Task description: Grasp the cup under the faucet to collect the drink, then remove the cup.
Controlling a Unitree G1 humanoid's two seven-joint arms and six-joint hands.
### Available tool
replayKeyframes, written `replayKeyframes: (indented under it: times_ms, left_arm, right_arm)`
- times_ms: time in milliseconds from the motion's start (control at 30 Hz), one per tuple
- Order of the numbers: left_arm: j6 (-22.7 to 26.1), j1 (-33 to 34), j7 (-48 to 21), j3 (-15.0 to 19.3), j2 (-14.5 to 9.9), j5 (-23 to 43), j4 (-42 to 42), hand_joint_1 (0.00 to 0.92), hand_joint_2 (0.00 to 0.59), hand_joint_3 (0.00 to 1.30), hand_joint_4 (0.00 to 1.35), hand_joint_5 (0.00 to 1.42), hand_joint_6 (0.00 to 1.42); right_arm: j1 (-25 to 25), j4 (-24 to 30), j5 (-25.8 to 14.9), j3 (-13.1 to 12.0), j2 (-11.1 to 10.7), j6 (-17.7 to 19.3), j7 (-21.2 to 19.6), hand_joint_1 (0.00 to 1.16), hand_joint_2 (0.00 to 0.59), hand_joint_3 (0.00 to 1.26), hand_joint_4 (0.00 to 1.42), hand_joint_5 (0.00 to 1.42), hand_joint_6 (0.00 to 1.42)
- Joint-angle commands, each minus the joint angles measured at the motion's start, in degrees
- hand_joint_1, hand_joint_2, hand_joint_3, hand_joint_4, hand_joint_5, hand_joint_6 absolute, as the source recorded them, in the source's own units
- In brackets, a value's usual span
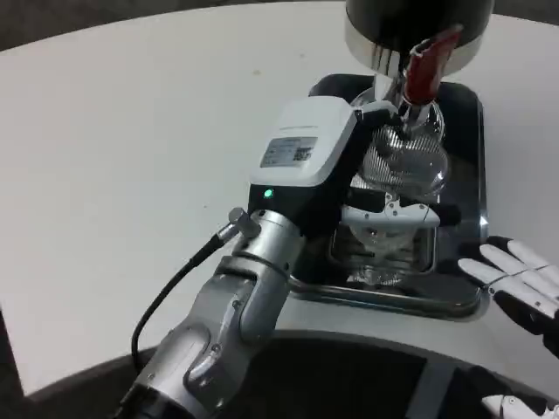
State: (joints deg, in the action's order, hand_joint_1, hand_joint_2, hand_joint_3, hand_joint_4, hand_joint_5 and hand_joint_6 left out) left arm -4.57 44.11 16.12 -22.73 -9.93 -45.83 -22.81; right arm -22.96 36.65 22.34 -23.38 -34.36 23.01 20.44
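- Our left hand (389, 223) is wrapped around the clear cup (406, 157), fingers on the glass.
- The cup sits on the dark tray (393, 301), right under the red faucet (425, 65) of the big dispenser (410, 22).
- So we think the grab part is done.
- We cannot tell if any drink is in the cup yet; the glass looks clear.
- Our right hand (524, 284) waits near the tray's right edge, fingers spread, holding nothing.
- Still left for us, we think: get the drink to flow, fill the cup, then pull it out from under the faucet.
- Our left arm hides part of the tray, so we cannot see all of it.
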Motion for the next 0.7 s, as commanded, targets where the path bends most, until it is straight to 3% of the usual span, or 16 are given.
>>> replayKeyframes:
  times_ms: [33,200,433,700]
  left_arm:
    - [1.0,-1.7,0.1,-0.4,-1.1,-1.0,1.7,0.403,0.043,0.61,0.55,0.82,1.24]
    - [1.3,-2.3,0.2,-0.5,-1.7,-1.1,3.0,0.304,0.064,0.52,0.39,0.66,1.12]
    - [1.6,-2.2,-0.8,-0.9,-2.0,-0.8,3.3,0.241,0.062,0.22,0.15,0.37,0.78]
    - [1.7,-1.9,-2.4,-1.2,-1.7,0.0,3.0,0.222,0.066,0.10,0.05,0.28,0.64]
  right_arm:
    - [-0.8,0.7,-0.8,-0.4,0.1,1.3,0.2,0.40,0.446,0.12,0.05,0.01,0.11]
    - [-0.6,0.6,-0.8,-0.3,0.1,1.5,0.2,0.40,0.446,0.12,0.05,0.01,0.11]
    - [-0.3,0.7,-0.8,-0.3,0.2,1.3,0.2,0.40,0.446,0.13,0.05,0.02,0.13]
    - [-0.5,0.6,-0.8,-0.4,0.2,1.3,0.3,0.41,0.446,0.14,0.05,0.02,0.13]
